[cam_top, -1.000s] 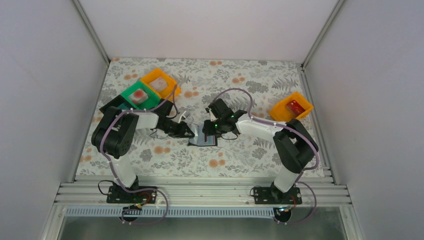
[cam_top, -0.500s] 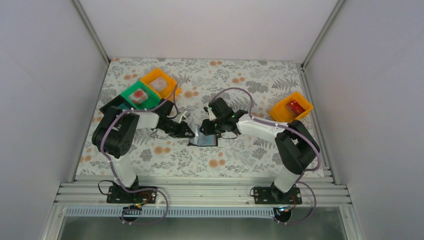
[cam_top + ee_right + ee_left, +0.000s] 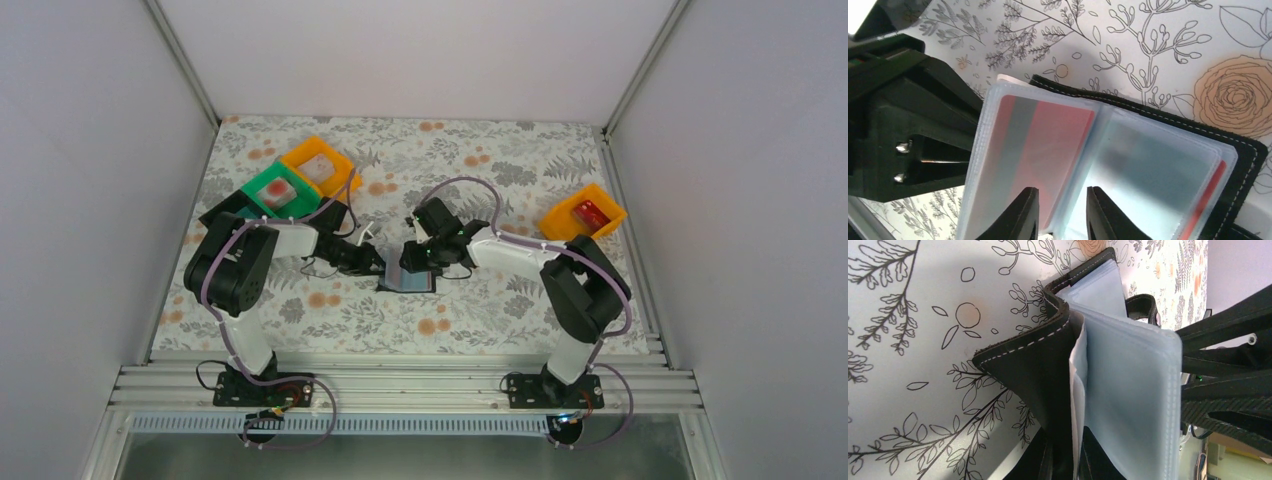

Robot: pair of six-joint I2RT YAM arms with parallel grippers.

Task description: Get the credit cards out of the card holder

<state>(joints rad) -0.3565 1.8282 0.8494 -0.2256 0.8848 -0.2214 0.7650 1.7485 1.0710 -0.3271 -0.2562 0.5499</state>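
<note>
**Item: card holder** [image 3: 410,279]. Black, with white stitching along the edge, it is lying open on the floral table [image 3: 480,310] near the middle, between the two arms. Its clear sleeves [image 3: 1128,390] are fanning up from the cover. One sleeve is showing a red card [image 3: 1048,145] with a grey stripe. The next is showing a bluish card [image 3: 1158,165], with a red edge peeking out behind it. All of these cards are sitting inside their pockets.

**Left end effector** [image 3: 380,263]. It is clamping the holder's black cover at the near-left edge, fingers together on it.

**Right end effector** [image 3: 1060,192]. Its fingers are standing narrowly apart, with the tips lying over the sleeves on either side of the fold between the red card and the bluish one.

**Surroundings.** The dark body of the left end effector is crowding the sleeve with the red card, just beside its outer edge. Lilac cables [image 3: 470,185] are looping over both arms.

**Containers.**
- An orange tray [image 3: 305,152] at the far left is holding a pale flat piece.
- A green tray [image 3: 255,190] touching it is holding a pale piece with a reddish mark.
- A black tray [image 3: 225,210] is sitting just beside the green one, partly hidden by the left arm.
- A second orange tray [image 3: 560,222] at the far right, well apart from the holder, is holding a red piece [image 3: 592,213].
</note>
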